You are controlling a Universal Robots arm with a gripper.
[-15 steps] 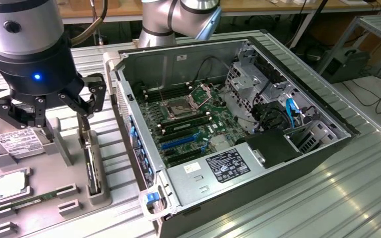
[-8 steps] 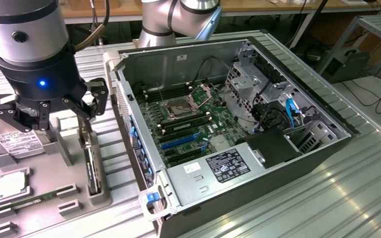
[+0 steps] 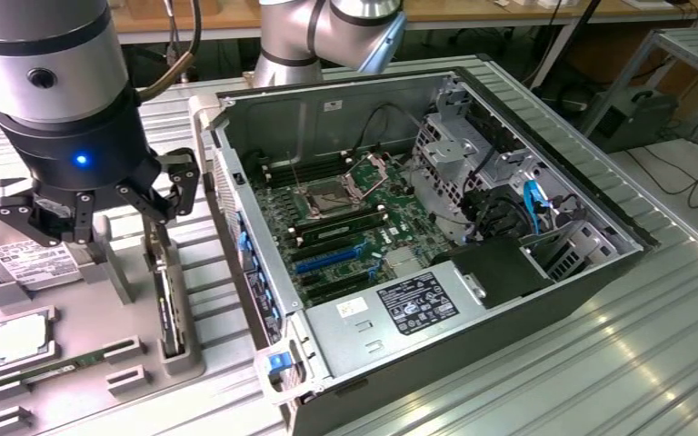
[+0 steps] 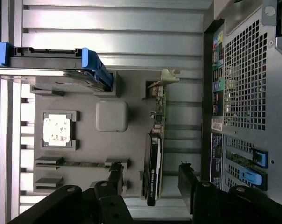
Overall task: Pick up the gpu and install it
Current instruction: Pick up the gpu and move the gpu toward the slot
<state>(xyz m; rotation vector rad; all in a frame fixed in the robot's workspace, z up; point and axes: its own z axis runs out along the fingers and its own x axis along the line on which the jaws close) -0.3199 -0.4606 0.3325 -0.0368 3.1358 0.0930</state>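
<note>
**While the gpu (image 3: 170, 304) (image 4: 153, 158) stood on edge, the gripper (image 3: 106, 213) (image 4: 151, 179) hung open**

Thin, flat and dark, it sat slotted in the matte grey tray (image 3: 83, 363) (image 4: 85, 140), at the exterior view's left of the open metal case (image 3: 264, 118) (image 4: 243, 70). Black jaws stood apart above it, empty.

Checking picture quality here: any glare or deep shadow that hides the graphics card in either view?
Exterior view: bright reflections streak the table, well away from the graphics card, which stands on edge in its grey holder, shaded but visible. Wrist view: strong glare washes out the table's slats and one edge of the hard drive; the graphics card is dark yet readable.
</note>
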